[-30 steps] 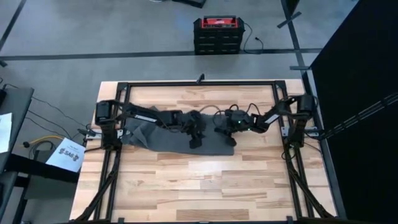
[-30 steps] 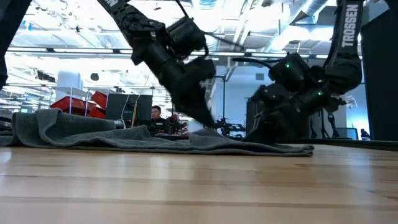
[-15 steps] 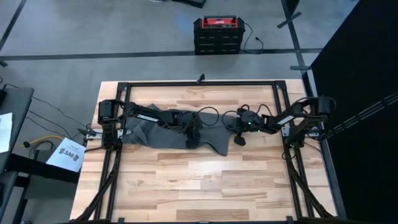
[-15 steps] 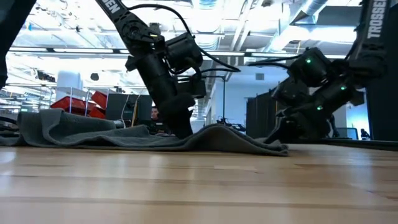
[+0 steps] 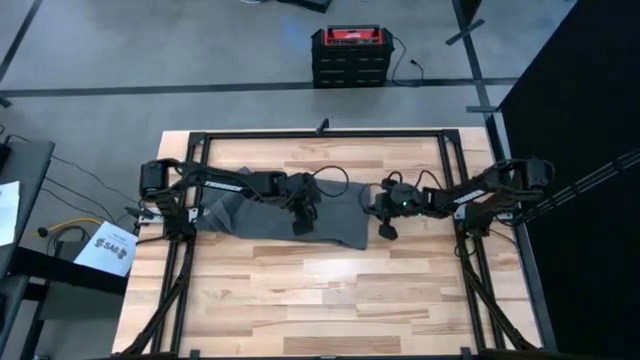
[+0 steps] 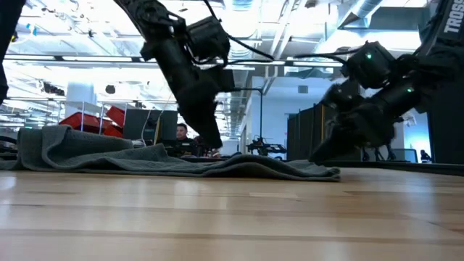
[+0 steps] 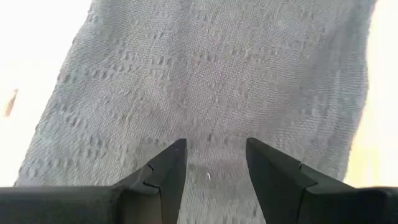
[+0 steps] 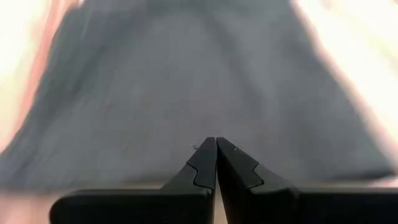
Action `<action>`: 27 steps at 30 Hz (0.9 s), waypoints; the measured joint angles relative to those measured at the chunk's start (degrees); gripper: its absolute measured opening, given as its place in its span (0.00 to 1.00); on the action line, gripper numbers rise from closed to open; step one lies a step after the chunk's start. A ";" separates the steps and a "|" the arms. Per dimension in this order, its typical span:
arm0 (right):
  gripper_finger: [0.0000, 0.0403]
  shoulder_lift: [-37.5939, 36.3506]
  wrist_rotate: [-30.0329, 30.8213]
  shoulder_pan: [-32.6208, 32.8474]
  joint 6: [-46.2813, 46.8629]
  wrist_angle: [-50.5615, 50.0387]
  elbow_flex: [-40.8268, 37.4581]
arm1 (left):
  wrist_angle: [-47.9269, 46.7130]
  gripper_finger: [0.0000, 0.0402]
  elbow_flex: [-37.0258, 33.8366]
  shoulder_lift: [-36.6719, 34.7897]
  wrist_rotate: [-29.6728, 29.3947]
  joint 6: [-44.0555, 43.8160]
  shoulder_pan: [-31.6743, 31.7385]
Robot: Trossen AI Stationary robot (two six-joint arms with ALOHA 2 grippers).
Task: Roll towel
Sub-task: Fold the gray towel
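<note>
The dark grey towel point(image 5: 250, 215) lies mostly flat across the table's far middle. Its left part is bunched into a low fold point(image 6: 58, 141). My left gripper point(image 5: 299, 228) hangs open just above the towel's near right part. Its fingers point down at the cloth point(image 7: 211, 74) with nothing between them point(image 7: 214, 158). My right gripper point(image 5: 386, 230) is shut and sits just past the towel's right end point(image 6: 330, 172). It points back toward the cloth point(image 8: 205, 81), low over the table.
Black frame rails point(image 5: 320, 133) run along the table's far, left and right sides. A red-and-black case point(image 5: 350, 55) stands on the floor beyond the far edge. Bare wood point(image 5: 330, 300) fills the table's near half.
My right gripper has drawn back toward the table's right edge, off the towel. The towel's right end has shifted left and bunched into a hump, which has since sunk flatter. My left gripper has moved slightly left and risen off the cloth.
</note>
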 joint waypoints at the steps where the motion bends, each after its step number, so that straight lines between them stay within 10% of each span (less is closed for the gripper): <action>1: 0.00 -0.02 0.07 1.09 1.00 -1.07 0.00 | -0.48 0.38 0.00 -0.48 0.06 -0.33 -0.16; 13: 0.00 -7.23 6.95 10.34 11.17 -13.03 0.00 | -3.60 0.38 -8.44 -0.58 0.32 -6.53 -1.24; 27: 0.00 1.76 6.91 15.00 15.07 -2.82 1.19 | 0.16 0.38 -12.07 -0.81 0.20 -6.93 -1.09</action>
